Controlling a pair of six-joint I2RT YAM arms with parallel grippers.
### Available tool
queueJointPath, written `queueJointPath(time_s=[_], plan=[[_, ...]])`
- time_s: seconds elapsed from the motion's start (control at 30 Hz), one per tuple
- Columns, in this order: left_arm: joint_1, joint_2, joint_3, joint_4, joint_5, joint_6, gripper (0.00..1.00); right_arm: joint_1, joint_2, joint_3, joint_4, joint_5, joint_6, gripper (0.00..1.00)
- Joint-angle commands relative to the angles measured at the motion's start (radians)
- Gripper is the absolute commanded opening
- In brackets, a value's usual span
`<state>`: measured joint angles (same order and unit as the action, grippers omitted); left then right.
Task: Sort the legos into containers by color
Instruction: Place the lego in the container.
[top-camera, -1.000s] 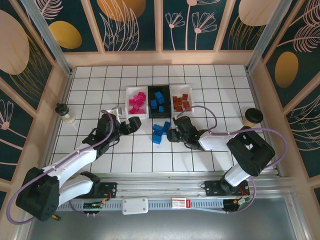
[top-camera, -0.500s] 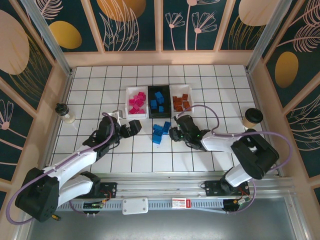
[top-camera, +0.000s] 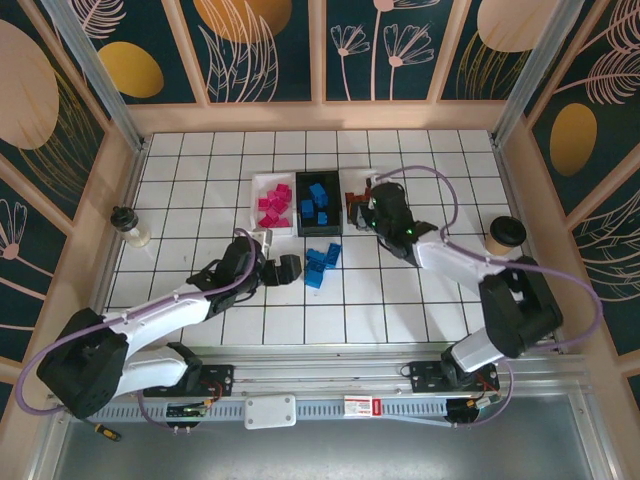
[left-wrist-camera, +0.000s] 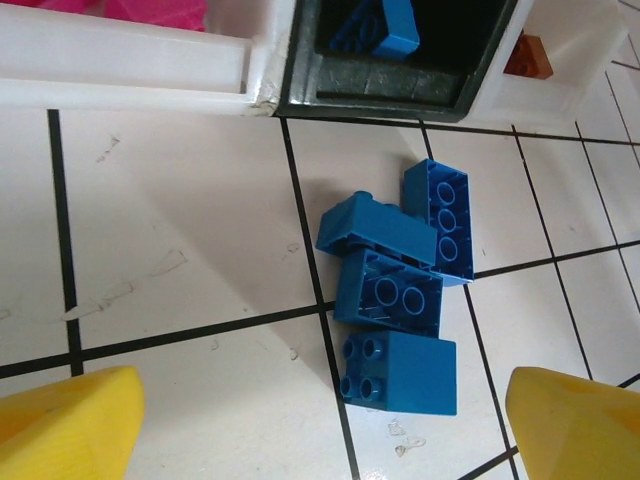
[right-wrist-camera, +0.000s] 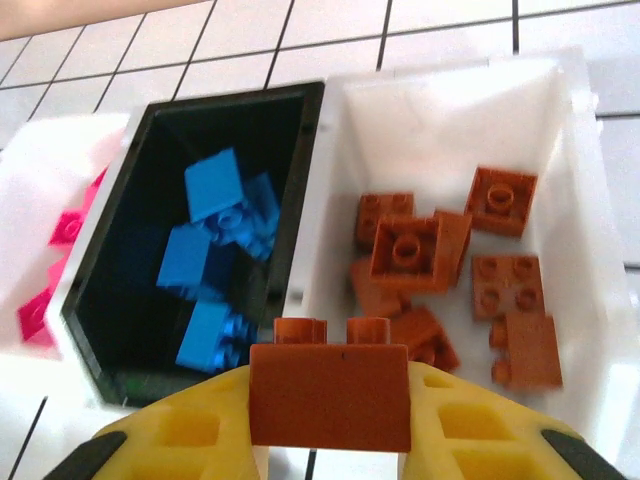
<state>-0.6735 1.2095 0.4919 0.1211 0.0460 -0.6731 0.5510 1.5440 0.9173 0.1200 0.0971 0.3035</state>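
Right claw (right-wrist-camera: 330, 430) tight on two-studded orange-brown lego (right-wrist-camera: 330, 395); left claw (left-wrist-camera: 322, 425) spread.

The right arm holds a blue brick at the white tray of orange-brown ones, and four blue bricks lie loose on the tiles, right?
No: the right wrist view shows the brick in the right gripper is orange-brown, not blue. It is at the white tray of orange-brown bricks, and four blue bricks lie loose on the tiles.

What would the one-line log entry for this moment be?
right gripper: shut on orange-brown brick, over near edge of white tray | left gripper: open, left of four loose blue bricks | pending: release brick
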Motion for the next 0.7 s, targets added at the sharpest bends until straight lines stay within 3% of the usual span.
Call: queueJointPath(time_s=[0.0,0.27,0.43,0.67], plan=[[-0.028,0.028,0.043,-0.019,-0.032,0.032,0.93,-0.041,0.104,0.105,-0.036,0.028,-0.022,0.21],[-0.084,0.101,0.077,-0.02,-0.052,0.044,0.93,-0.085,0.285,0.324,-0.158,0.13,0.035,0.24],[-0.1,0.136,0.089,-0.015,-0.051,0.054,0.94,-0.086,0.299,0.353,-0.161,0.134,0.049,0.53],[-0.161,0.22,0.152,-0.049,-0.097,0.101,0.9,-0.066,0.197,0.266,-0.105,0.104,0.042,0.59]])
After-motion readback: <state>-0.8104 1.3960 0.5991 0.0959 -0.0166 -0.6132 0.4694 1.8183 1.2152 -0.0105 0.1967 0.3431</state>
